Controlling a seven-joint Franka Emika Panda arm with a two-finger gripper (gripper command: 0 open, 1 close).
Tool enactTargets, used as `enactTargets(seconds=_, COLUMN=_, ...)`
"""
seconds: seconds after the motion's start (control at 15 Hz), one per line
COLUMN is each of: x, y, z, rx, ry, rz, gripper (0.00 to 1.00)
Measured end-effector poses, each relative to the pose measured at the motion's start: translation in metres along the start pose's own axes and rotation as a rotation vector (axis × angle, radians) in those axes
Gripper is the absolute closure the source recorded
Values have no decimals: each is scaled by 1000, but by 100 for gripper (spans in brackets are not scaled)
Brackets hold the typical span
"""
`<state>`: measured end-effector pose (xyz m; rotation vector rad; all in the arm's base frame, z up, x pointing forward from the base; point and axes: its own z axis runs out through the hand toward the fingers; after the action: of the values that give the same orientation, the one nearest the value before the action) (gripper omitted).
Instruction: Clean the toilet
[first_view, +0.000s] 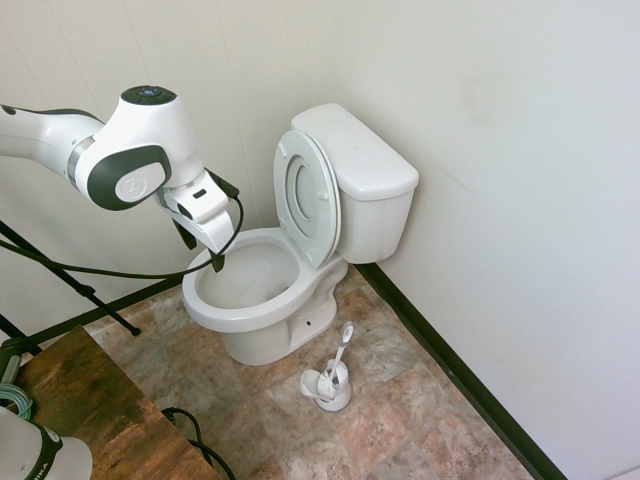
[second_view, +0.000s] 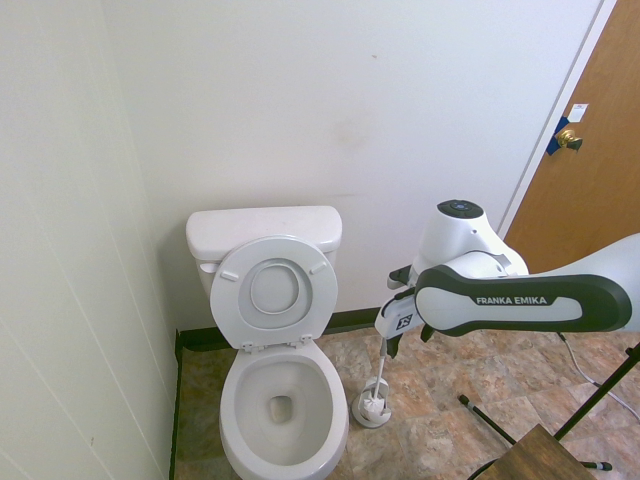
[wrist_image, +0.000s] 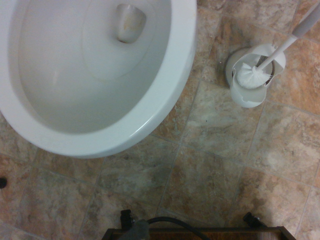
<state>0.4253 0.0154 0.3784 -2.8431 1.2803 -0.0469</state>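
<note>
The fingers (first_view: 203, 252) were open and held nothing, pointing down from high up beside the bowl, on the brush's side. The toilet (first_view: 262, 300) stood in the corner, its tank against the wall at about one o'clock from the arm, with its seat and lid (first_view: 305, 195) tipped up. It looked big, heavy, hard and shiny, so it likely would not budge and would be slippery; nothing on it looked right to pick up. The brush (first_view: 338, 352) sat in its holder (first_view: 328, 388) on the floor (first_view: 400, 400), near the bowl at about four o'clock. It looked light and stiff, and its thin handle seemed the best spot to hold.
</note>
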Motion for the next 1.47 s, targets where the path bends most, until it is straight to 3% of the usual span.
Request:
enactTargets(seconds=0.27, x=13, y=-5, z=2, rx=3, ry=31, rz=40, gripper=0)
enactTargets(seconds=0.53, x=70, y=-13, z=26, rx=-13, ry=43, rz=227, gripper=0)
enactTargets(seconds=1.07, x=199, y=-41, z=161, rx=-88, ry=-11, rz=475, gripper=0)
enactTargets(seconds=1.47, x=262, y=-37, z=247, rx=-121, ry=-71, rz=546, gripper=0)
